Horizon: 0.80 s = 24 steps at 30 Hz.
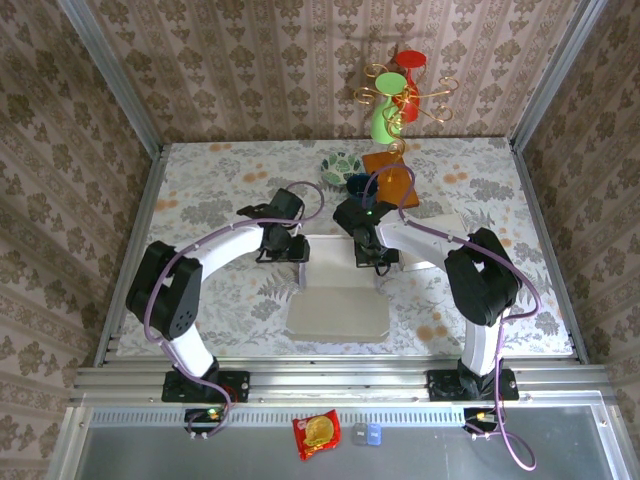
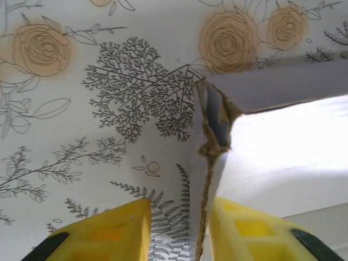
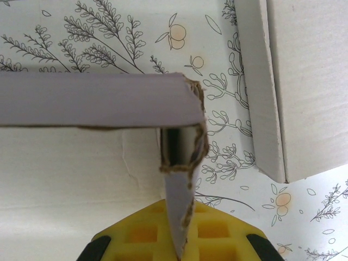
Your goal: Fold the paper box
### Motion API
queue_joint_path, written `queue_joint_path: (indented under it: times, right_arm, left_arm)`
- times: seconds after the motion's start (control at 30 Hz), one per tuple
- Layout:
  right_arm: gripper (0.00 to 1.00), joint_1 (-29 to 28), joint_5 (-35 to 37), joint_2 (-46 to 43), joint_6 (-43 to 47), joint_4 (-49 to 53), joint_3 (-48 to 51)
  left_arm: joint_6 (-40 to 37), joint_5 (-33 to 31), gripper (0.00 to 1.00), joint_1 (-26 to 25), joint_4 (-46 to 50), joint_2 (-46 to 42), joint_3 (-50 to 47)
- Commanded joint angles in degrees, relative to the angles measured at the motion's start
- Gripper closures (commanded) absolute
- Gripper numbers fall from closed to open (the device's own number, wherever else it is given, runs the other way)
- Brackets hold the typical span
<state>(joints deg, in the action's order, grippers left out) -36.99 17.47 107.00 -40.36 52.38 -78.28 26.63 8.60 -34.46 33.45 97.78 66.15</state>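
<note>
Paper box (image 1: pixel 338 305): light, stiff card; edges tear.
Hold: side walls (image 2: pixel 202 179), near corners.
Left gripper (image 2: pixel 179 217): parted, loosely straddling one wall.
Right gripper (image 3: pixel 176 239): clamped on the other.

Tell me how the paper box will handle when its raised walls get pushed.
Probably light and fairly stiff: the paper box is thin card holding flat panels. Its raised walls may flop back, since the corners look untucked. It could slide on the smooth table.

Floral table (image 1: pixel 200 190), paper box (image 1: pixel 337 310), patterned bowl (image 1: pixel 343 165), orange card (image 1: pixel 388 178)
</note>
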Motion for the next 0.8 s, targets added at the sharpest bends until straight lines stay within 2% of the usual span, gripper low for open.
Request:
queue_joint_path:
  times: [0.0,0.23,0.33,0.43,0.53,0.63,0.77]
  right_arm:
    - [1.0,0.3,-0.4,0.9,-0.7,2.7,-0.6]
    - [1.0,0.4,-0.8,1.0,-1.4,3.2,-0.8]
    - [1.0,0.8,-2.0,1.8,-2.9,4.5,-1.1]
    - [1.0,1.9,-4.9,2.4,-6.4,6.1,-0.7]
    - [1.0,3.6,-10.4,1.3,-11.6,5.2,1.1]
    - [1.0,4.6,-15.6,-0.3,-17.3,3.6,2.3]
    - [1.0,4.7,-19.5,-0.5,-25.4,4.3,2.0]
  left_arm:
    - [-1.6,1.9,0.68,-0.2,1.4,1.2,1.1]
    - [-2.2,-1.3,0.65,-2.4,3.8,1.6,2.2]
    - [0.7,-4.9,0.58,-1.7,5.0,-3.3,1.9]
    - [5.2,-5.0,0.56,1.7,8.1,-8.9,3.7]
    - [10.2,-1.3,0.56,7.2,10.5,-13.2,3.4]
    - [13.9,2.6,0.57,13.1,11.5,-16.6,0.8]
    - [17.4,5.4,0.61,16.7,13.4,-21.2,-5.4]
